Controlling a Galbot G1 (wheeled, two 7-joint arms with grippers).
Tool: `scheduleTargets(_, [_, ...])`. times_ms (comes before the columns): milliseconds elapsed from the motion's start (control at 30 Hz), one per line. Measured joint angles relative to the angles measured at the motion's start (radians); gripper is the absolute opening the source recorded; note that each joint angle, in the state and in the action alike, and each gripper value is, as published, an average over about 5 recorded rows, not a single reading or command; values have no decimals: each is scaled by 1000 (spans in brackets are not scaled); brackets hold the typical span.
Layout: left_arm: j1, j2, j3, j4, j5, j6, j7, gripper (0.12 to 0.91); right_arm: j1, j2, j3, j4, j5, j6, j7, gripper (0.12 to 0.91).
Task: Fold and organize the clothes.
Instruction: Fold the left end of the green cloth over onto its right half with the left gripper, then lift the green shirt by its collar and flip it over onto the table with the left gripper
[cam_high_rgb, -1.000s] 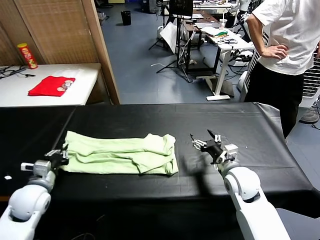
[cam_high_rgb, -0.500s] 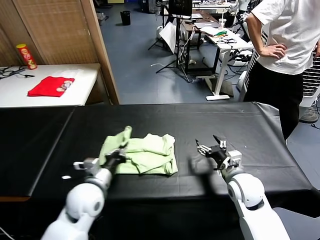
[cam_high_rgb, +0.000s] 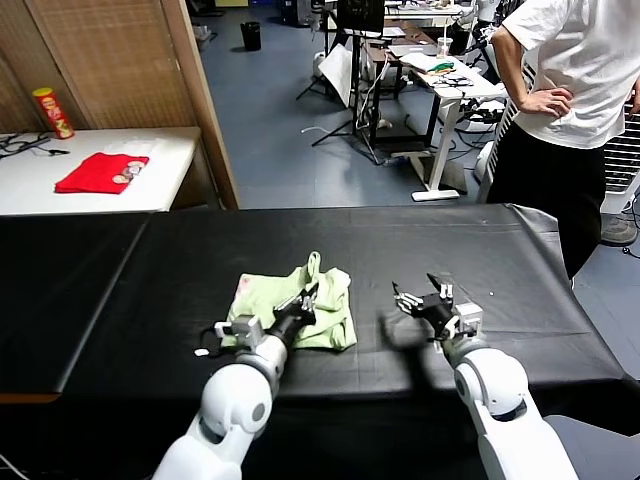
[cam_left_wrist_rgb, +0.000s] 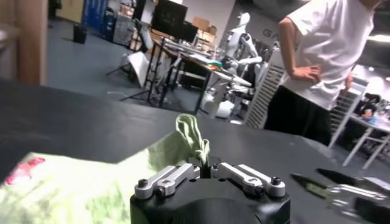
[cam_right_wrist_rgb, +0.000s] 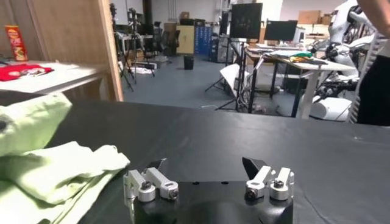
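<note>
The pale green shirt (cam_high_rgb: 300, 305) lay as a compact folded bundle on the black bench (cam_high_rgb: 520, 250), near the front edge and about midway along it. The left hand (cam_high_rgb: 300, 300) was over the bundle, pinched shut on a flap of the shirt's fabric; in the left wrist view that flap stood up as a peak just beyond the closed fingers (cam_left_wrist_rgb: 177, 176). The right hand (cam_high_rgb: 425, 297) hovered well above the bench to the right of the shirt, a little apart from its right edge, its fingers (cam_right_wrist_rgb: 149, 179) spread wide and empty. The bundle's long axis ran along the bench, left to right. The held flap sat above the folded layers, so the release seemed to turn on laying it flat on the pile. The left hand was the nearer, already gripping; the right waited beside the bundle
</note>
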Motion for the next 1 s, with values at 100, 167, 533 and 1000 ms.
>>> scheduleTargets(100, [-3, -20, 3, 14, 15, -3, -1, 167, 0, -1, -5, 2, 0, 1, -5, 798])
scheduleTargets(167, [-5, -30, 4, 23, 25, -7, 4, 171, 1, -3, -10, 4, 0, 3, -9, 798])
scheduleTargets(533, [6, -82, -2, 19, 41, -19, 41, 690, 52, 4, -78, -19, 16, 15, -44, 798])
scheduleTargets(1000, [104, 79, -171, 1, 90, -81, 78, 798, 140, 42, -238, -139, -219, 49, -111, 798])
